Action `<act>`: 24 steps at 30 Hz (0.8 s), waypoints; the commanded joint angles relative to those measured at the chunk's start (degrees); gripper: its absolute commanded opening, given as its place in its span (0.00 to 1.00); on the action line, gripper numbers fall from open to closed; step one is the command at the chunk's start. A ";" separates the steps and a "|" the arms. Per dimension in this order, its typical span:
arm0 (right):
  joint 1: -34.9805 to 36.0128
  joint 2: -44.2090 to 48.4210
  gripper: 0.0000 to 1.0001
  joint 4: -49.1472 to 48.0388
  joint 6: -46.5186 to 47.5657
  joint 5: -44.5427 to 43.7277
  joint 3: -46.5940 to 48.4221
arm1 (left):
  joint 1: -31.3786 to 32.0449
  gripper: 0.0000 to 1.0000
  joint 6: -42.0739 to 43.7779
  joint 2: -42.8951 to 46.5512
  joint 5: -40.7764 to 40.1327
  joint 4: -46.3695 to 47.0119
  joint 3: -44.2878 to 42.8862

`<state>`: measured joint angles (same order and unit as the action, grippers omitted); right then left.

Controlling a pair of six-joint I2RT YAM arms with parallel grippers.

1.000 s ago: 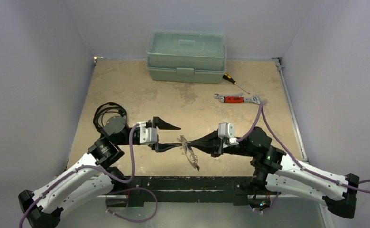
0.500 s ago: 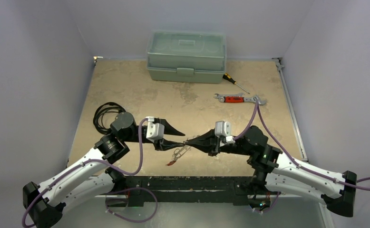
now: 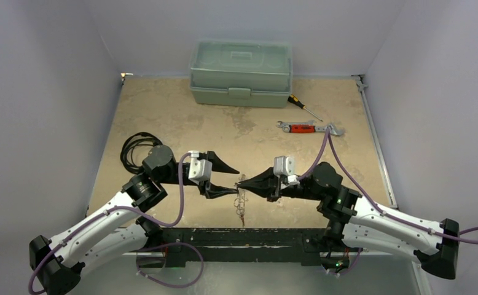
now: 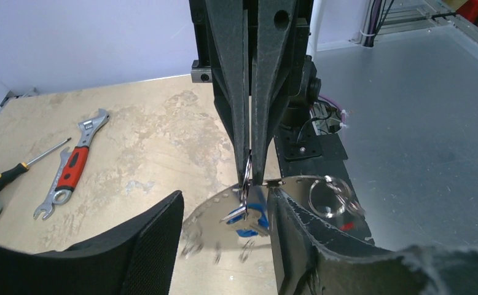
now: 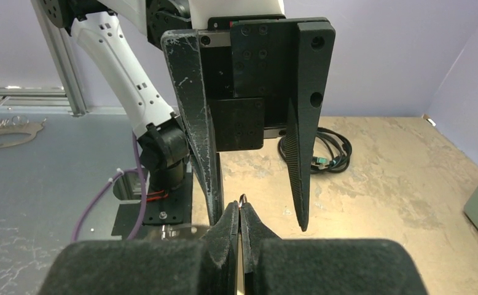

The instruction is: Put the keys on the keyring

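My right gripper (image 3: 244,183) is shut on the top of the keyring (image 3: 242,206), whose thin wire loop hangs below its tips, well above the table. In the left wrist view the right gripper (image 4: 250,175) pinches the wire, and a blue-tagged key (image 4: 255,215) dangles under it on the blurred keyring (image 4: 212,206). A small ring with a red tag (image 4: 346,226) hangs further right. My left gripper (image 3: 233,182) faces it tip to tip, open, its fingers (image 5: 301,153) straddling the right gripper's tips. The wire runs past one fingertip (image 4: 276,193).
A green toolbox (image 3: 241,72) stands at the back. A red-handled wrench (image 3: 305,128) and a screwdriver (image 3: 303,107) lie at the back right. A coiled black cable (image 3: 138,147) lies at the left, behind the left arm.
The right gripper has moved left and the left gripper right, so their tips now meet. The keyring swung from slanting left to hanging straight down. The left jaws narrowed.
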<state>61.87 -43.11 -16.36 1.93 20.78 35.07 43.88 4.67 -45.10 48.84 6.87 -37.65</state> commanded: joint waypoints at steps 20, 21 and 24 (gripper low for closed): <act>0.00 0.43 0.07 -1.05 -0.01 -3.51 1.52 | -0.18 0.00 4.50 0.00 -5.72 -3.75 -2.86; 0.01 0.41 0.17 0.29 0.14 -4.26 2.28 | -0.15 0.00 5.08 -0.14 -6.72 -4.45 -3.13; 0.01 0.73 0.45 4.92 0.89 -6.97 4.86 | -0.15 0.00 6.80 -0.71 -8.21 -6.48 -3.95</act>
<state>61.45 -43.44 -14.57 2.28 16.91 35.27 44.16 7.70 -45.54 46.50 2.66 -38.61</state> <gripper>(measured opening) 0.334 0.021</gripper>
